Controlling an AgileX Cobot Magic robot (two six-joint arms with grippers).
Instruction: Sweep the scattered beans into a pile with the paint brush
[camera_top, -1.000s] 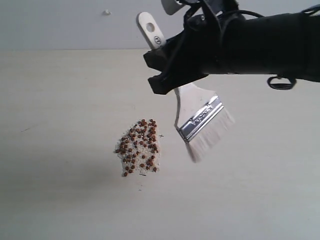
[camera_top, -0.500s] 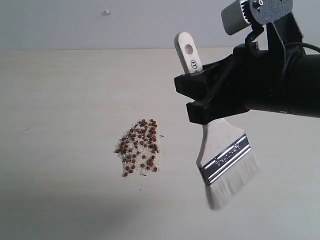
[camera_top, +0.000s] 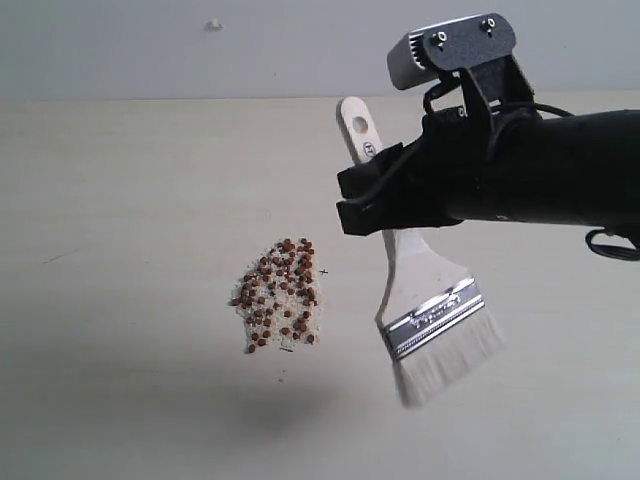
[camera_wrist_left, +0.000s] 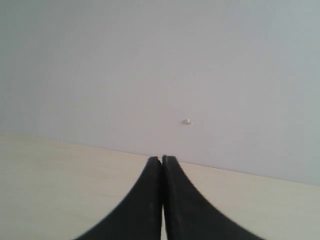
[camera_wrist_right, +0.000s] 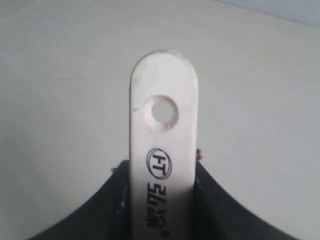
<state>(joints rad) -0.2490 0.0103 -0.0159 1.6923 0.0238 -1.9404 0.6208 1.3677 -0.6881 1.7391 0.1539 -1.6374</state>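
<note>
The left gripper (camera_wrist_left: 161, 167) shows only in its own wrist view. Its two black jaws are pressed together with nothing between them, and it points over the counter (camera_wrist_left: 60, 185) toward a grey wall (camera_wrist_left: 150, 60) with a small white speck (camera_wrist_left: 187, 121) on it.

In the exterior view the beans (camera_top: 285, 270) lie left of centre on the counter (camera_top: 120, 200). They are gathered into one pile (camera_top: 278, 295), reddish-brown dots on a patch of whitish crumbs (camera_top: 282, 290). A few beans sit loose at the pile's lower edge.

Right of the pile, and apart from it, is the brush (camera_top: 412, 290). It is tilted, with the handle end up and toward the wall and the head down and to the right. The hole (camera_top: 359, 125) at the handle's end clears the top of the gripper. Below the gripper come the silver ferrule (camera_top: 434, 320) and the off-white bristles (camera_top: 450, 355), which look blurred. They do not touch the counter.

The right gripper (camera_top: 385, 200) reaches in from the right edge and is clamped on the handle about midway up. In the right wrist view, the right gripper (camera_wrist_right: 161, 172) has a black jaw against each side of the brush (camera_wrist_right: 162, 90), just below the printed logo (camera_wrist_right: 159, 164).
</note>
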